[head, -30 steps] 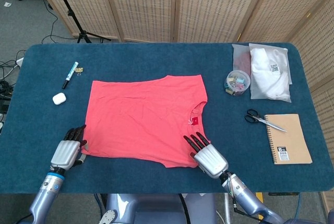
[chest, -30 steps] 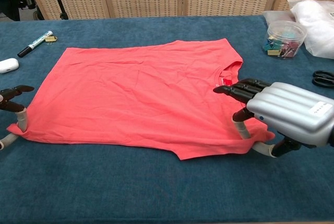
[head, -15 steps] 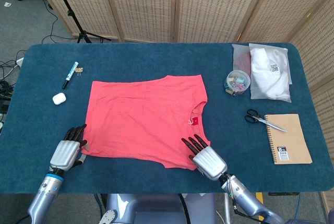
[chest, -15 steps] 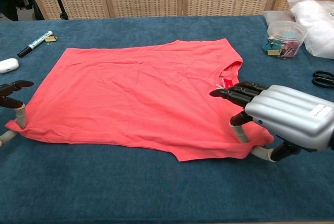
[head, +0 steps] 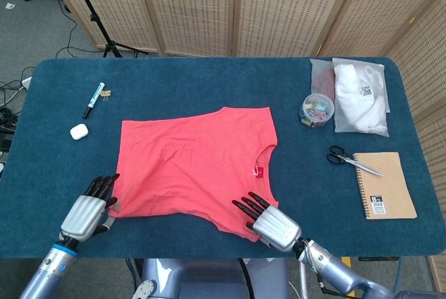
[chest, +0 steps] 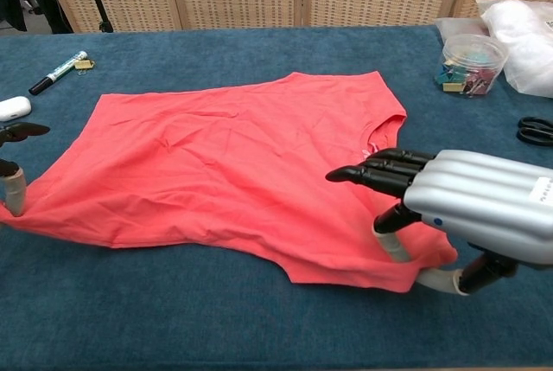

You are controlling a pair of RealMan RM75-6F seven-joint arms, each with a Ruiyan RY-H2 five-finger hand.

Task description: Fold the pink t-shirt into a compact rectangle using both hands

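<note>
The pink t-shirt (head: 194, 166) lies spread on the blue table (head: 209, 79), its collar to the right and its near edge raised. My left hand (head: 87, 212) pinches the shirt's near left corner; only its fingertips (chest: 12, 186) show at the left edge of the chest view. My right hand (head: 269, 223) grips the near right corner, with the fingers (chest: 380, 174) lying over the cloth and the thumb under the hem. The shirt (chest: 233, 163) is wrinkled and pulled askew toward the near edge.
A marker (head: 93, 100) and a white earbud case (head: 79, 131) lie at the far left. On the right are a clip jar (head: 318, 110), a bagged white item (head: 360, 97), scissors (head: 352, 160) and a brown notebook (head: 384, 184).
Both hands have drawn back toward the table's near edge with the shirt's corners in them. The shirt has slid nearer, and its far edge now slants and wrinkles.
</note>
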